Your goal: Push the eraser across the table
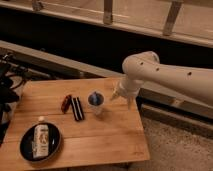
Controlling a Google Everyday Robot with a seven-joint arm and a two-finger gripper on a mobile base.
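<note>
The eraser (77, 108) is a flat black oblong block with a pale stripe, lying near the middle of the light wooden table (110, 137). A smaller red-and-dark object (66, 103) lies just left of it. My gripper (123, 100) hangs from the white arm (165, 75) over the table's right back part, well to the right of the eraser, with a cup between them. It touches nothing.
A clear cup with a blue top (96, 102) stands right of the eraser. A black plate (40, 142) with a white bottle (41, 139) on it sits at the front left. Dark gear (7, 90) crowds the table's left edge. Floor lies to the right.
</note>
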